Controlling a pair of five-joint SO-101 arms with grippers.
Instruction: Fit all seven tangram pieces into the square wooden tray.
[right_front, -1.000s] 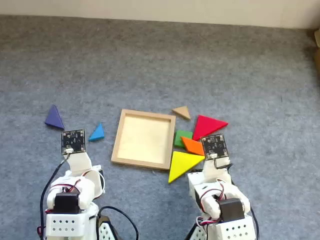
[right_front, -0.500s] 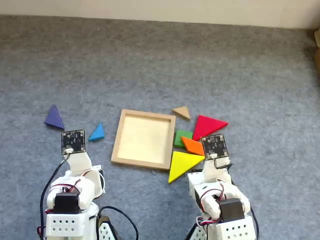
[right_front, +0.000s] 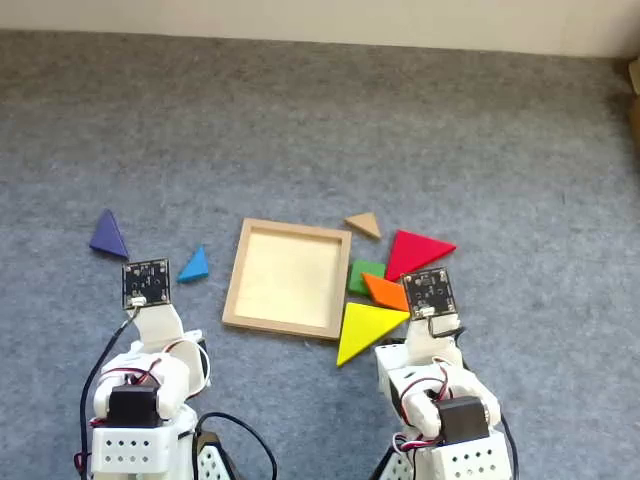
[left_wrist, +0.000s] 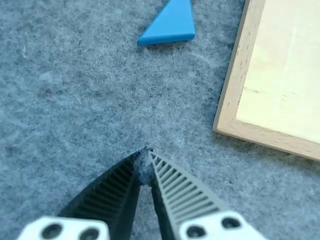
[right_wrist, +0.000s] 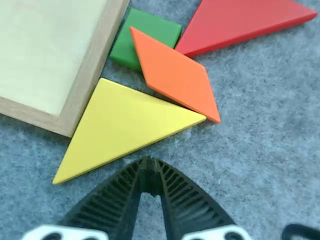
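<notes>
We see the square wooden tray (right_front: 288, 278) lying flat near the middle of the grey felt-covered worktop (right_front: 320, 130), with none of the seven pieces inside it.

Two pieces lie on the tray's left. The small blue triangle (right_front: 195, 266) is near the left rim, and the dark purple triangle (right_front: 108, 234) is well apart, farther left.

The other five cluster on its right. The tan triangle (right_front: 363, 224) lies near the far right corner and the red triangle (right_front: 417, 250) is just beyond it to the right. The green square (right_front: 362, 274) sits just beside the right rim. The orange parallelogram (right_front: 385, 290) appears to rest partly over the green square's corner, touching the red triangle and the yellow triangle (right_front: 365, 328). One edge of the yellow triangle lies against the tray's near right corner.

The left arm (right_front: 148, 330) stands at the near edge. Its end effector (left_wrist: 147, 154) is closed with the tips together, holding nothing. It sits low over bare felt, near the tray's near left corner (left_wrist: 227, 127) and short of the blue triangle (left_wrist: 171, 25).

The right arm (right_front: 430, 345) stands beside it. Its end effector (right_wrist: 149, 162) is likewise closed and empty, just short of the yellow triangle (right_wrist: 122, 127), with the orange parallelogram (right_wrist: 175, 75), green square (right_wrist: 150, 32) and red triangle (right_wrist: 235, 22) beyond.
</notes>
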